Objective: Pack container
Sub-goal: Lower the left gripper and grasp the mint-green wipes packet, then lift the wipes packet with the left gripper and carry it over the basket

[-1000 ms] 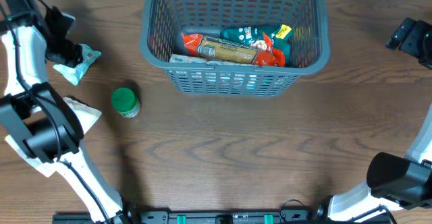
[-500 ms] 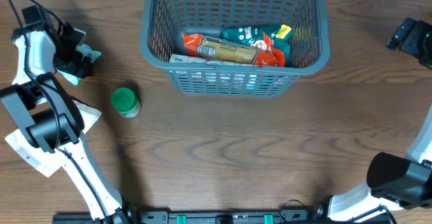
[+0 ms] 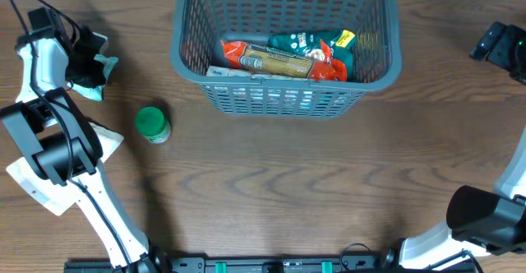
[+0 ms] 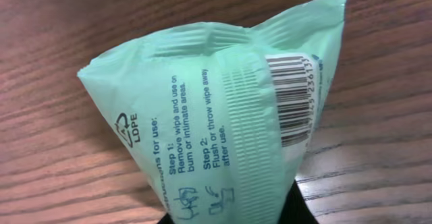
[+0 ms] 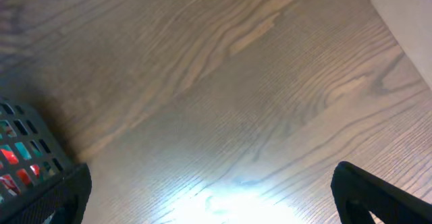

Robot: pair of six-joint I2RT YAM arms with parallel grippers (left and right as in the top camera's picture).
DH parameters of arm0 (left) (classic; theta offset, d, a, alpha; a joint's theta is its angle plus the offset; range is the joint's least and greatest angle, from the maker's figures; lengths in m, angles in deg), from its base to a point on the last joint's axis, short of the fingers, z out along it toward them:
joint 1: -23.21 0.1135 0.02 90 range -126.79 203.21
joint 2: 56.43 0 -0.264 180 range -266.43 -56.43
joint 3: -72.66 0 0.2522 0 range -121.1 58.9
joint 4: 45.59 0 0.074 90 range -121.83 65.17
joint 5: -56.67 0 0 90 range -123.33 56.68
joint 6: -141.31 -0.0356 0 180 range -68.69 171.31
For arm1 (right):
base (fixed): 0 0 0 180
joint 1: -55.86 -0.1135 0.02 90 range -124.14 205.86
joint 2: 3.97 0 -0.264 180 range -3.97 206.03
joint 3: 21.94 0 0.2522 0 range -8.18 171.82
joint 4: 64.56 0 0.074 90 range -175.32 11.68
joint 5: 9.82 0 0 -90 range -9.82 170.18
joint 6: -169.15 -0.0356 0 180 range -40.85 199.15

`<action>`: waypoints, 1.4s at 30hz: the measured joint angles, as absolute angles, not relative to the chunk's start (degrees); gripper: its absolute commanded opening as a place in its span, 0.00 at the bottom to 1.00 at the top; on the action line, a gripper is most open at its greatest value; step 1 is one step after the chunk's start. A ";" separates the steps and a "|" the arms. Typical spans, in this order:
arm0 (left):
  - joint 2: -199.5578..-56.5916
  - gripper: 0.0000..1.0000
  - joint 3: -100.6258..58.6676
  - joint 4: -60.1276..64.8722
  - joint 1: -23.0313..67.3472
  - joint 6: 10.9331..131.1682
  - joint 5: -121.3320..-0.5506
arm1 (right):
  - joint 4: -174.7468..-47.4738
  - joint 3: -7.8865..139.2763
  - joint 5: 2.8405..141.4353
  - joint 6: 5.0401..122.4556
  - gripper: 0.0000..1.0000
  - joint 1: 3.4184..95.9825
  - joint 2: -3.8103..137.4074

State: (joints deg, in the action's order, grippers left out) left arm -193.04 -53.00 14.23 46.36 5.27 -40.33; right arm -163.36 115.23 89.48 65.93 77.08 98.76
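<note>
The container (image 3: 176, 56), a dark grey lattice basket, stands at the back middle of the table and holds several packets in orange, red and teal. At the far left my left gripper (image 3: 85, 66) is shut on a pale green wipes pack (image 3: 102, 66) lying on the wood. In the left wrist view the pack (image 4: 223, 116) fills the frame, pinched narrow at the bottom where the dark fingertips (image 4: 302, 214) squeeze it. My right gripper (image 3: 496, 43) hangs open at the far right, away from the basket, with bare wood between its fingers (image 5: 378, 197).
A jar with a green lid (image 3: 152, 124) stands on the table left of the basket. A flat white packet (image 3: 105, 136) lies partly under the left arm. A corner of the basket (image 5: 27, 163) shows at the left of the right wrist view.
My left gripper moved onto the green wipes pack and then closed on it, bunching it narrower. The right arm has not moved.
</note>
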 measured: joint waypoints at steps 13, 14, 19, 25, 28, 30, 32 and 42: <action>-192.48 0.06 -53.00 14.36 46.41 12.94 -40.66 | -163.36 115.23 89.48 65.93 0.99 77.08 98.76; -192.21 0.06 -53.00 14.40 46.39 13.77 -40.66 | -163.36 115.23 89.48 65.93 0.99 77.08 98.76; -185.88 0.06 -52.93 14.45 46.39 18.54 -40.72 | -163.36 115.23 89.48 65.93 0.99 77.08 98.76; -169.29 0.06 -52.96 14.21 45.64 22.80 -43.70 | -163.36 115.23 89.48 65.93 0.99 77.08 98.76; -161.83 0.06 -52.96 14.01 44.00 23.79 -48.42 | -163.38 115.23 89.48 65.93 0.99 77.08 98.76; -157.72 0.06 -52.96 13.31 42.01 24.31 -52.44 | -163.36 115.23 89.48 65.93 0.99 77.08 98.76; -154.69 0.06 -52.98 12.72 39.44 24.55 -56.13 | -163.36 115.23 89.48 65.93 0.99 77.08 98.76; -152.72 0.05 -52.98 12.52 22.74 24.55 -62.56 | -163.36 115.23 89.50 65.93 0.99 77.08 98.76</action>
